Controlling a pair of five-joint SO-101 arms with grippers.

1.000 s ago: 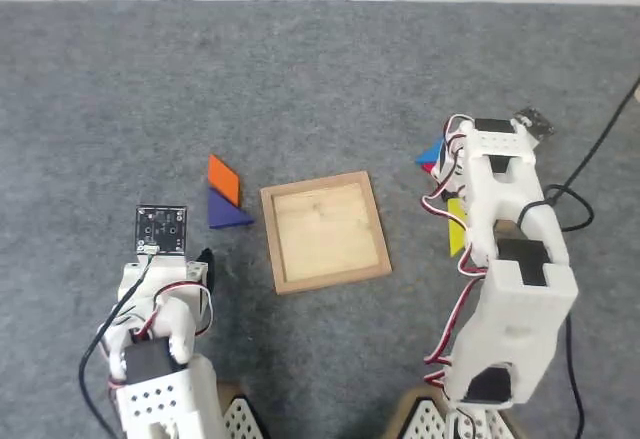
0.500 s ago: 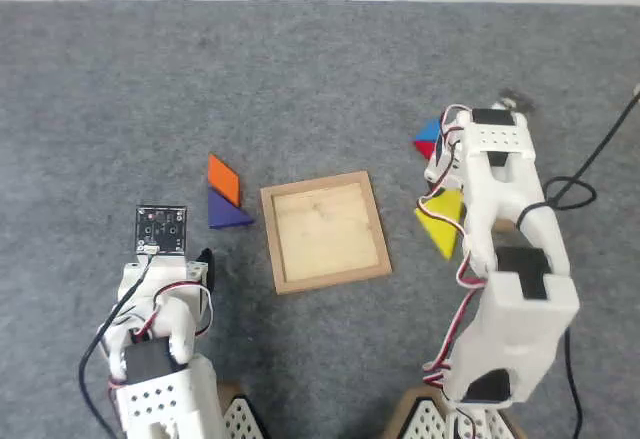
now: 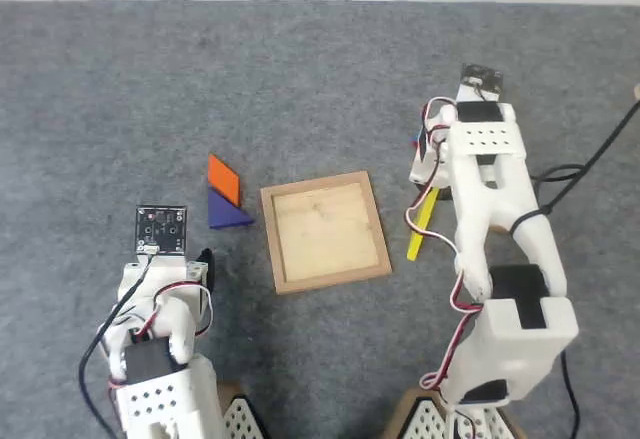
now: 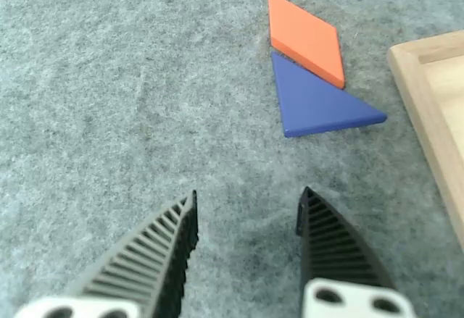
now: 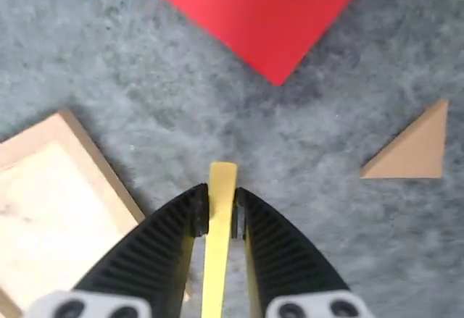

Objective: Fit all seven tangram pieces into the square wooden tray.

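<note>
- A grey carpet-like mat [image 3: 320, 69] covers the table, with a pale wall strip along the far edge.
- At the left, the left gripper [image 4: 249, 195] hangs low over bare mat with its fingers spread wide and empty.
- Just beyond it, an orange parallelogram [image 3: 223, 178] touches a blue-violet triangle [image 3: 227, 211]; both lie near the tray's left side.
- The square wooden tray [image 3: 330, 278] sits in the middle with no pieces inside.
- Just right of the tray, the right gripper [image 5: 217, 206] pinches the yellow piece [image 5: 222, 179] by its flat faces, so the piece stands on edge.
- Beyond it on the mat lie a red triangle [image 5: 268, 14] and, apart from it, a small tan triangle [image 5: 413, 148].
- To place the piece well, I judge the arm should carry it over the tray's rim, tip it flat, and seat a straight side into a corner before letting go.
- Half a second ago the yellow face showed broadly from above; now it reads as a thin strip, and the right arm reaches farther out. Everything on the left is unchanged.
</note>
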